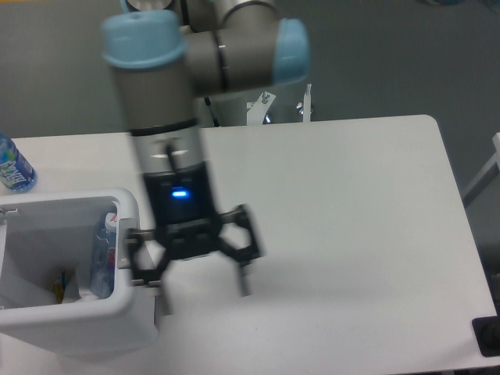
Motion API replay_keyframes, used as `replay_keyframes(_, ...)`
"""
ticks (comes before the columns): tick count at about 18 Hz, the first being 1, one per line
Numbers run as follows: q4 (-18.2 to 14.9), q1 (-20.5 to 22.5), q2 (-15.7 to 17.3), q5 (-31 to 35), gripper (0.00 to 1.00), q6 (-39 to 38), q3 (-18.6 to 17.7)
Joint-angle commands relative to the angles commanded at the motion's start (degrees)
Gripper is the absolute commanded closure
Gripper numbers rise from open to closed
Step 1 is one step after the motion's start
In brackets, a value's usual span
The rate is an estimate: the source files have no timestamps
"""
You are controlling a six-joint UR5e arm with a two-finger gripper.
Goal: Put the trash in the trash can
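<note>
At the near left corner of the table (336, 195), the trash can (125, 312) is standing with its thick white rim toward the camera, and the trash is already lying inside it. The crushed bottle (101, 258) is leaning upright against the right inner wall, looking clear and bluish with a pale cap end near the rim; a crumpled white wrapper (66, 287), showing a small yellow speck, is sitting low on the bin floor beside it. Just to the right of the bin, over bare tabletop, the gripper (203, 285) is hanging blurred with motion, its fingers spread wide and carrying nothing. Judging from this, the drop step is looking finished and the arm is clearing away from the bin; what comes next is probably only a retreat to rest, calling for enough height to miss the rim. Farther back at the left edge, the uncrushed water bottle (14, 166) is standing on the table, well apart from the bin.
</note>
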Motion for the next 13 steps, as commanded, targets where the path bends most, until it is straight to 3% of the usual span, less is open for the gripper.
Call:
replay_keyframes(4,-5.7,5.3,4.0,0.1,0.0,6.1,-1.4)
replay_keyframes(8,-15.0,8.7,7.0,0.1,0.0,21.8,-2.2)
replay_keyframes(11,-27.1,11.1,10.3,0.1,0.0,31.9,-2.4)
replay_keyframes(13,-33.0,13.1,12.6,0.2,0.0,39.1,-2.5)
